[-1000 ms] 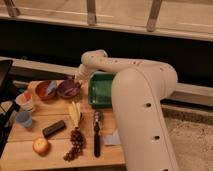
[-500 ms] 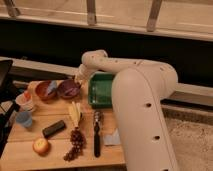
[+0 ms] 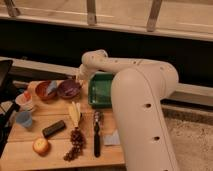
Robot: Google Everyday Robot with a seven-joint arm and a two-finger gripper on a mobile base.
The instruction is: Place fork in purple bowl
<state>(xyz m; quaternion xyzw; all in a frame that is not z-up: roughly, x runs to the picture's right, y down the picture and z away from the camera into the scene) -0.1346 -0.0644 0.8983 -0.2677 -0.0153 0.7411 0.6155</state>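
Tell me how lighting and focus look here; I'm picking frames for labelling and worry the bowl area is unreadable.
Camera view: dim, warm light and soft throughout. The purple bowl reads as a dull dark shape. The gripper sits at the bowl's right rim, blurred into the arm. The fork cannot be made out. The wooden table is lit evenly, with no strong glare.

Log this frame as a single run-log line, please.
task: fork to purple bowl | gripper: at bowl's right rim, behind arm | fork: not visible | nearby: red-brown bowl, green tray | table
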